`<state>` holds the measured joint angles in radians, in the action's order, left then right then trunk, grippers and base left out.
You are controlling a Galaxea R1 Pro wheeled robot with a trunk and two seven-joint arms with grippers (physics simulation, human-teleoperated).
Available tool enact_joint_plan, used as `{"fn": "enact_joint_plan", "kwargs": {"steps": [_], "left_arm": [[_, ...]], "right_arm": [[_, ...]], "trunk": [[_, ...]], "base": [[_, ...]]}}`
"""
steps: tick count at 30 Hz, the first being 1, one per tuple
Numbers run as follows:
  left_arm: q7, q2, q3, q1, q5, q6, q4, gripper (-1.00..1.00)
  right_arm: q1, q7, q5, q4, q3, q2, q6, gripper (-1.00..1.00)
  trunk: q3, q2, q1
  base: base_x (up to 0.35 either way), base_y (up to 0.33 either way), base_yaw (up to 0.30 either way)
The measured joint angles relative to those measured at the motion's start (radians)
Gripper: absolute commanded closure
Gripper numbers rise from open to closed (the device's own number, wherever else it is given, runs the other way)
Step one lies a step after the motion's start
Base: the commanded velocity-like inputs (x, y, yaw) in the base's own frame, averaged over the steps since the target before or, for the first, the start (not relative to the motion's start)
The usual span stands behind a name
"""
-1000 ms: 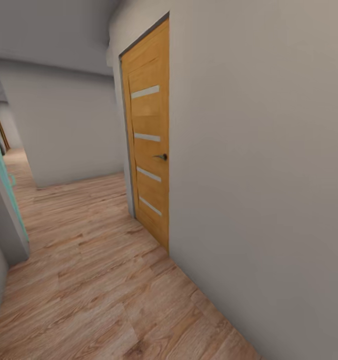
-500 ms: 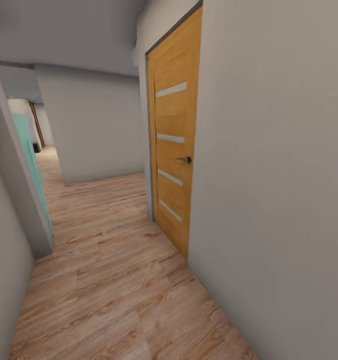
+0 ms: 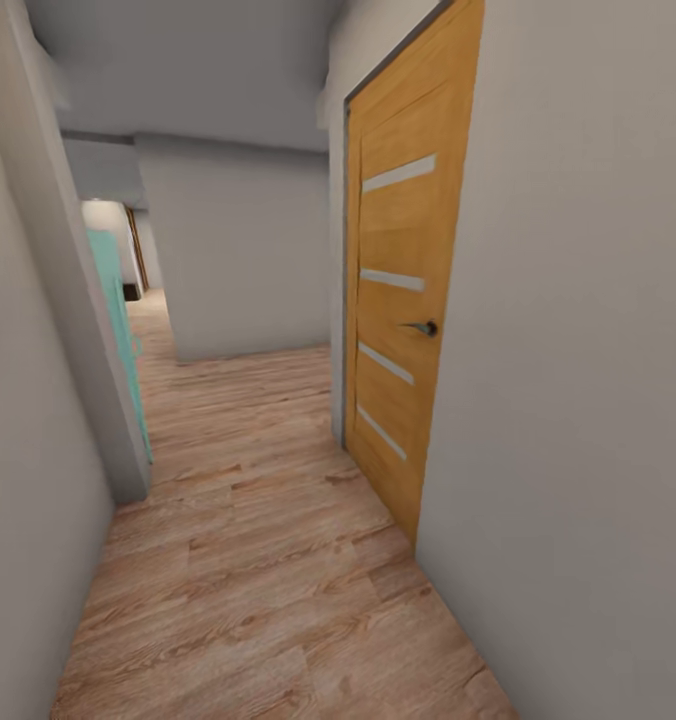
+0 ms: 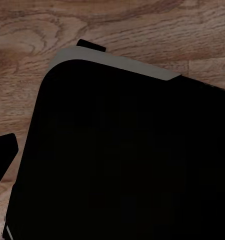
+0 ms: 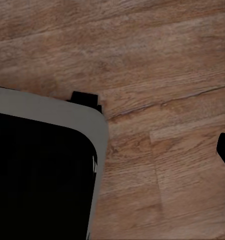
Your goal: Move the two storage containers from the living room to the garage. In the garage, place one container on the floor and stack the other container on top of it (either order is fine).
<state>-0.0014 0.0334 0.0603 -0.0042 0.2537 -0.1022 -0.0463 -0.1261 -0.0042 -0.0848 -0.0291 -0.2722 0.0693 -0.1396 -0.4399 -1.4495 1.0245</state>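
Robot was in a narrow hallway. Both wrist cams looked down at the wood plank floor [image 5: 157, 75], each with a black rounded panel with a grey edge [image 4: 122, 160] in front of it, probably the robot's own base. A dark sliver sat at each wrist frame's edge, so I couldn't tell if the grippers were released or clenched. Head cam: grey wall [image 3: 578, 400] near right, then a closed orange wooden door [image 3: 403, 300] with a dark handle [image 3: 423, 327]. Further left, a teal door [image 3: 115, 300]. At the far end, another grey wall [image 3: 238, 250].
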Motion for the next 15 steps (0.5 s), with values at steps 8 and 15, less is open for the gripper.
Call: {"fn": "enact_joint_plan", "kwargs": {"steps": [8, 15], "left_arm": [[0.000, 0.000, 0.000, 0.000, 0.000, 0.000, 0.000, -1.00], [0.000, 0.000, 0.000, 0.000, 0.000, 0.000, 0.000, -1.00]], "right_arm": [[0.000, 0.000, 0.000, 0.000, 0.000, 0.000, 0.000, -1.00], [0.000, 0.000, 0.000, 0.000, 0.000, 0.000, 0.000, -1.00]], "trunk": [[0.000, 0.000, 0.000], [0.000, 0.000, 0.000]], "base": [[0.276, 0.000, 0.270], [0.271, 0.000, 0.270]]}}
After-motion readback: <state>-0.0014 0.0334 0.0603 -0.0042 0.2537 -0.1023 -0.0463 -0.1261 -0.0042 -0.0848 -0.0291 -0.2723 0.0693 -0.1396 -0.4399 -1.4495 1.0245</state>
